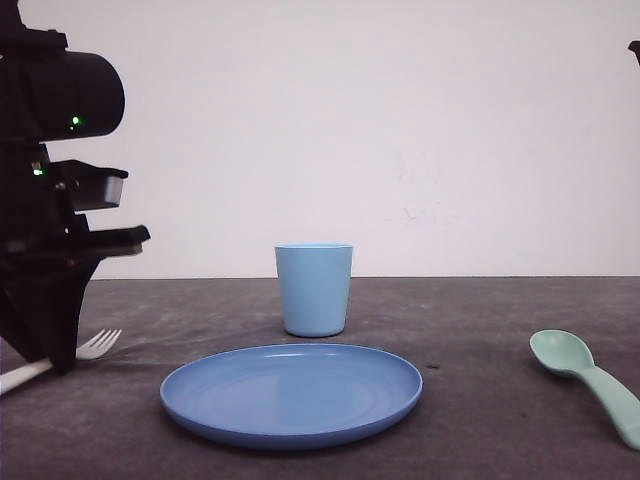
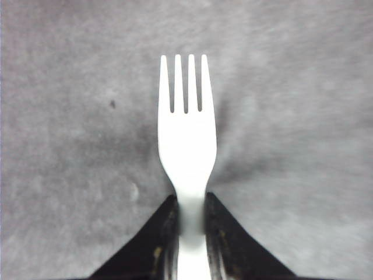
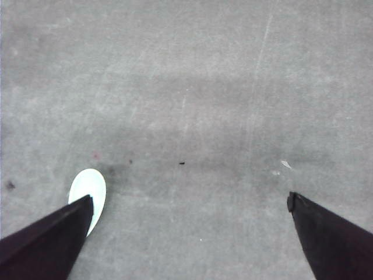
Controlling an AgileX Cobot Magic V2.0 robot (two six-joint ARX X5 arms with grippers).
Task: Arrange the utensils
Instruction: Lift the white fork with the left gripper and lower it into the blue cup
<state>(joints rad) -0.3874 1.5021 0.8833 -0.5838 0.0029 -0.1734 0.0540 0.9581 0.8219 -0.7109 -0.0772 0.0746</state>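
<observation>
The left end effector (image 2: pixel 191 224) is pinched on the neck of the white fork (image 2: pixel 186 146), just below the point where the handle widens into the head. In the left wrist view both fingers (image 2: pixel 156 233) press against the narrow handle, and the four tines project straight ahead of the fingertips. This grasp keeps the tines clear and leaves the head free to be aimed at a destination. In the front view the fork (image 1: pixel 95 345) sits low at the left edge of the bench (image 1: pixel 480 420), its tines pointing to the back right, behind the blue plate (image 1: pixel 291 393). Whether it is resting on the surface or raised slightly cannot be determined.

The right end effector (image 3: pixel 189 233) is spread wide, with one dark finger (image 3: pixel 49 242) at each side of the right wrist view and bare bench between them. The mint-green spoon (image 3: pixel 89 195) lies just beside one finger and is partly covered by it, outside the gap. In the front view the spoon (image 1: pixel 585 380) lies flat on the bench, well apart from the plate on the right, with its bowl toward the centre.

The light blue cup (image 1: pixel 314 289) stands upright just behind the plate, and both are empty. Judged from this layout, the fork is the step in hand. The spoon remains ungrasped, and the right end effector would need to shift sideways to bracket it.
</observation>
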